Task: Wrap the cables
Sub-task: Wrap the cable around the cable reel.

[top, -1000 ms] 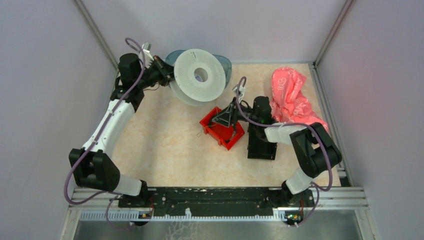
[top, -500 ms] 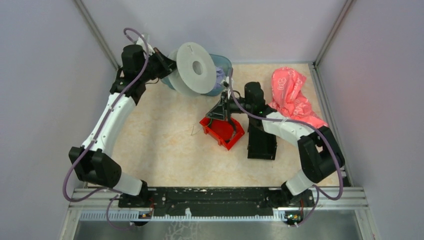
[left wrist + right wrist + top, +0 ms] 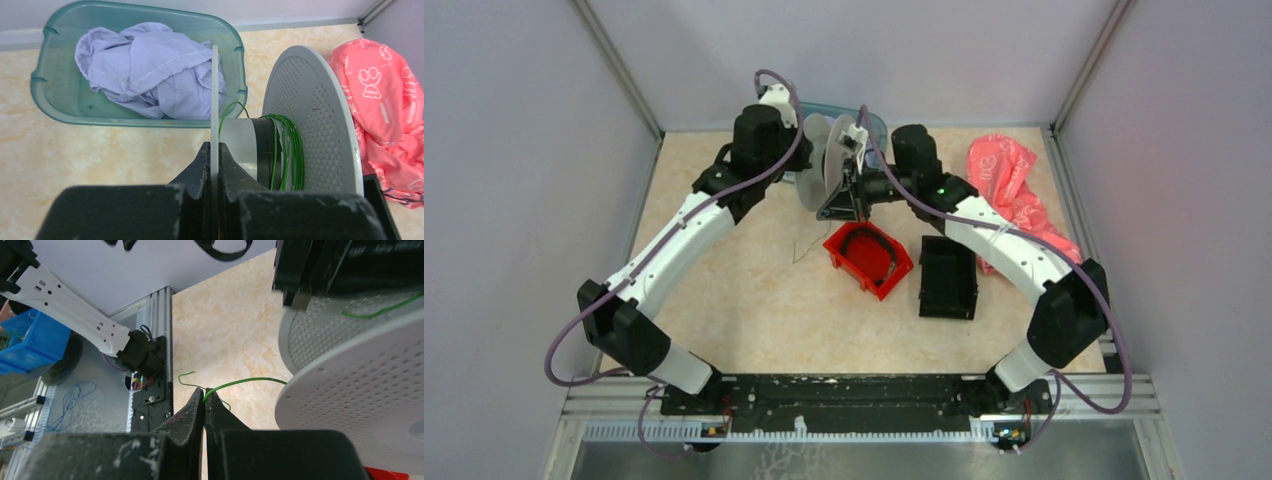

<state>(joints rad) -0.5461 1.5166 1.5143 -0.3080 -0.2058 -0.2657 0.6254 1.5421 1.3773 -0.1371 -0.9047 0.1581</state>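
My left gripper [image 3: 214,150] is shut on the thin edge of the white spool's near flange [image 3: 215,90] and holds the spool [image 3: 822,178] up, edge-on, at the back of the table. Several turns of green cable [image 3: 287,150] lie round the grey-and-black hub, against the far perforated flange [image 3: 312,120]. To the spool's right, my right gripper [image 3: 205,392] is shut on one thin green cable [image 3: 245,381] that runs up to the spool [image 3: 360,375]. In the top view that gripper [image 3: 854,197] sits close beside the spool. A loose cable end [image 3: 805,250] trails on the table.
A red bin [image 3: 871,262] and a black bin [image 3: 947,278] stand below the spool. Pink cloth [image 3: 1009,190] lies at the back right. A teal basin [image 3: 50,85] holding lavender cloth [image 3: 150,70] sits behind the spool. Grey walls close three sides.
The left arm turned the spool from face-on to edge-on. The right gripper shut on the green cable and rose from the red bin to the spool.
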